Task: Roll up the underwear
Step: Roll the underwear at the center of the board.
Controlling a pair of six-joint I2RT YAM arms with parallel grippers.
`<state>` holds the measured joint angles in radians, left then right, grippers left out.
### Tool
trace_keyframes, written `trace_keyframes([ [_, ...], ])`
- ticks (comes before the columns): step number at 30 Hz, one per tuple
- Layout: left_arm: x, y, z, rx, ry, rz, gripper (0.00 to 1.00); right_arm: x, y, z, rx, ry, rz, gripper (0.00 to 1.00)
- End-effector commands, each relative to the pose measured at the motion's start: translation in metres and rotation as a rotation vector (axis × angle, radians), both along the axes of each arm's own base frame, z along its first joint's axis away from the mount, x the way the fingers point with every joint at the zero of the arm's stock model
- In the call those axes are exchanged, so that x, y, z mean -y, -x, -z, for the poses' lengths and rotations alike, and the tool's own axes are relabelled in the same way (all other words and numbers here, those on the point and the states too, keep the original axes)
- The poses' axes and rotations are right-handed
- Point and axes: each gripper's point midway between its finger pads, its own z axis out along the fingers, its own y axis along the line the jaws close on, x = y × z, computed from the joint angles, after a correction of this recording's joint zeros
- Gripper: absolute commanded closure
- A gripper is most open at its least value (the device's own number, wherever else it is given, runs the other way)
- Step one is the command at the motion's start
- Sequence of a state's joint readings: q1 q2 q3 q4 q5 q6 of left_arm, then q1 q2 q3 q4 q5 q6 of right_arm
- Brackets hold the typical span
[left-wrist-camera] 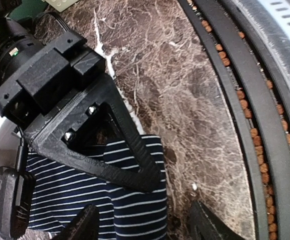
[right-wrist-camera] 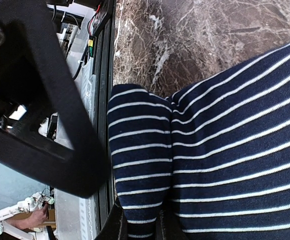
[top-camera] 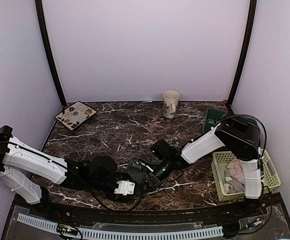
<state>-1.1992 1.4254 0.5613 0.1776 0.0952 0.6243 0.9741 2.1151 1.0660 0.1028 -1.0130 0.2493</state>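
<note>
The navy underwear with thin white stripes point(top-camera: 136, 169) lies bunched on the marble table point(top-camera: 130, 127) near its front edge, between my two grippers. My right gripper point(right-wrist-camera: 141, 230) is shut on a raised fold of it point(right-wrist-camera: 140, 165); its black fingers point(left-wrist-camera: 110, 145) show over the cloth point(left-wrist-camera: 125, 210) in the left wrist view. My left gripper point(left-wrist-camera: 145, 227) is open, its jaws wide apart and straddling the near edge of the striped cloth. From above, the left gripper point(top-camera: 130, 186) and right gripper point(top-camera: 149, 179) nearly meet. The pink underwear point(top-camera: 233, 173) lies in the basket.
A pale green basket point(top-camera: 268, 171) stands at the right front. A beige mug point(top-camera: 171, 103) stands at the back centre, a patterned square tile point(top-camera: 75, 114) at the back left, a green object point(top-camera: 214, 119) at the back right. A black rail point(left-wrist-camera: 255, 115) runs along the table's front edge.
</note>
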Motion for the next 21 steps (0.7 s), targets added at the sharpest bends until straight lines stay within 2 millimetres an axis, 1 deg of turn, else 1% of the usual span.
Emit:
trace_keyframes([
  [1,0.008,-0.014,0.001,0.080,-0.009,-0.023,0.37,0.037,0.008,0.073,-0.038,0.262,0.051,1.00],
  [4,0.005,-0.015,0.017,0.066,-0.069,-0.030,0.40,0.037,0.008,0.072,-0.031,0.259,0.050,1.00],
  [6,0.000,-0.016,0.032,0.048,-0.133,-0.043,0.45,0.036,0.007,0.071,-0.028,0.254,0.049,1.00],
  [8,-0.004,-0.018,0.041,0.035,-0.182,-0.071,0.53,0.034,0.006,0.067,-0.020,0.247,0.048,1.00],
  [10,-0.007,-0.020,0.045,0.020,-0.215,-0.096,0.65,0.033,0.003,0.065,-0.006,0.247,0.053,1.00],
  [11,-0.008,-0.018,0.045,0.006,-0.220,-0.098,0.70,0.033,0.001,0.063,-0.001,0.249,0.057,0.97],
  [13,-0.009,-0.012,0.042,-0.028,-0.215,-0.090,0.78,0.033,-0.004,0.058,0.015,0.257,0.069,0.87],
  [15,-0.013,-0.003,0.042,-0.076,-0.221,-0.077,0.84,0.034,-0.010,0.051,0.035,0.268,0.085,0.82],
  [19,-0.023,0.016,0.050,-0.177,-0.263,-0.049,0.92,0.045,-0.035,0.037,0.097,0.321,0.144,0.75],
  [21,-0.022,0.021,0.049,-0.234,-0.270,-0.048,0.94,0.054,-0.048,0.026,0.148,0.347,0.182,0.73],
])
